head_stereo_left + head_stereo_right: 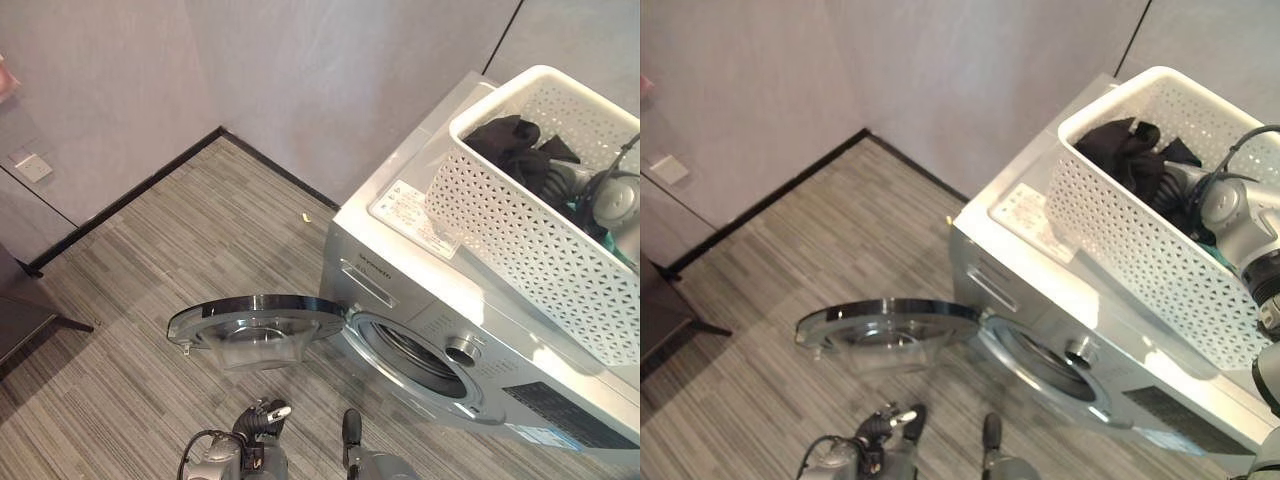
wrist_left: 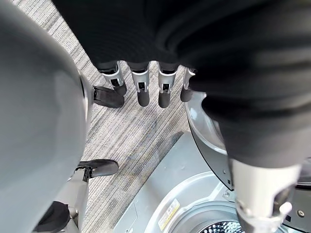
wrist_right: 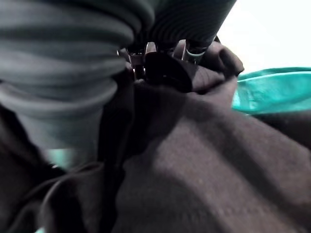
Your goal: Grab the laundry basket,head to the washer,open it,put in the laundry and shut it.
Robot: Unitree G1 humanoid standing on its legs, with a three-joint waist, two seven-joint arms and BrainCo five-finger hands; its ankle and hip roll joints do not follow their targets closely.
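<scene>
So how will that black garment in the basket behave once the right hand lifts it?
The black garment lies crumpled, so it is probably floppy and will drape and trail. It looks light. The right hand is buried in its folds, so neighbouring teal cloth may drag along.

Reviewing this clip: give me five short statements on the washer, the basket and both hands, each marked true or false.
1. The washer door is shut. False: it hangs wide open.
2. The white basket sits on top of the washer. True.
3. The basket is empty. False: dark clothing and something teal lie in it.
4. The right hand is down in the basket, its fingers buried in the dark clothing. True.
5. The left hand holds the door. False: its fingers hang straight over the floor, holding nothing.
</scene>
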